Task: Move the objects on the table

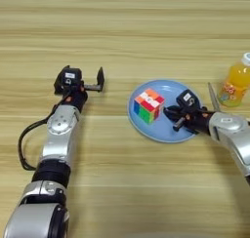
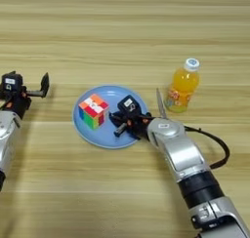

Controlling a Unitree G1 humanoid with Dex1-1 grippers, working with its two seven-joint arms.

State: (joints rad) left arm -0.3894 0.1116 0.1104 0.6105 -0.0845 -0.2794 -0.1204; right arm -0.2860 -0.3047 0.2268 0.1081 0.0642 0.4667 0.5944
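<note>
A multicoloured puzzle cube [image 1: 148, 105] stands on the left half of a round light-blue plate [image 1: 157, 130] in the middle of the table [image 1: 127, 32]. My right gripper [image 1: 174, 119] lies low over the plate's right half, just right of the cube, open with nothing between its fingers. To the right of the plate stands an orange-juice bottle [image 2: 183, 88] with a white cap. The grey blade of the scissors [image 2: 159, 104] pokes up between plate and bottle, its handles hidden behind my right arm. My left gripper [image 1: 83, 77] is open and empty, left of the plate.
My left arm [image 1: 58, 134] runs up the left side from the near edge, with a black cable looping beside it. My right arm [image 2: 185, 159] comes in from the lower right, also trailing a cable.
</note>
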